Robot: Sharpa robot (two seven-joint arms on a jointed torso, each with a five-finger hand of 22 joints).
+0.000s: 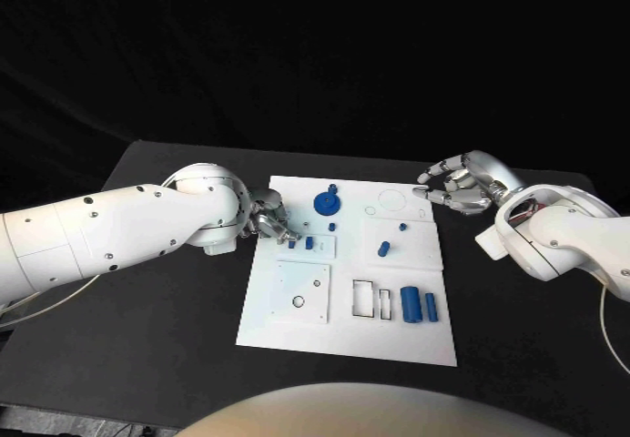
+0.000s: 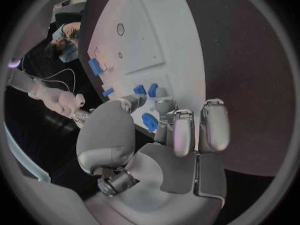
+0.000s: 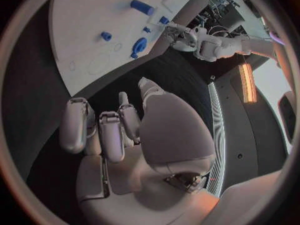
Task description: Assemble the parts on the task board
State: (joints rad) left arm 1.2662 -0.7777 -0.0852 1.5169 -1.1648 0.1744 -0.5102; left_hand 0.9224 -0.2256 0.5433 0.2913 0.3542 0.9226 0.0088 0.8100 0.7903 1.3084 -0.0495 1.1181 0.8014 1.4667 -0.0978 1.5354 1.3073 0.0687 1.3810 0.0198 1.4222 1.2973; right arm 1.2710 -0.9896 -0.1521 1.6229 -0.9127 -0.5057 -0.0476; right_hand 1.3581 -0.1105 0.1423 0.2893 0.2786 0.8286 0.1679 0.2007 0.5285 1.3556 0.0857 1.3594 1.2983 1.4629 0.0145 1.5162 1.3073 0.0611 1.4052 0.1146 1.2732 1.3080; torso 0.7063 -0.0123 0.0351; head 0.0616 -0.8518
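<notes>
Two silver hands flank the white task board [image 1: 348, 337] on the black table [image 1: 171, 300]. The left hand [image 1: 267, 221] reaches over the board's left edge, fingertips beside small blue parts [image 1: 308, 242]; whether it pinches one is unclear. The right hand [image 1: 462, 185] hovers off the right corner, fingers curled, holding nothing.

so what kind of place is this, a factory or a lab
Most likely a lab or test bench, not a factory line. A white task board with small blue parts lies on a black table against a dark backdrop, with the left hand and right hand over its far edges.
</notes>
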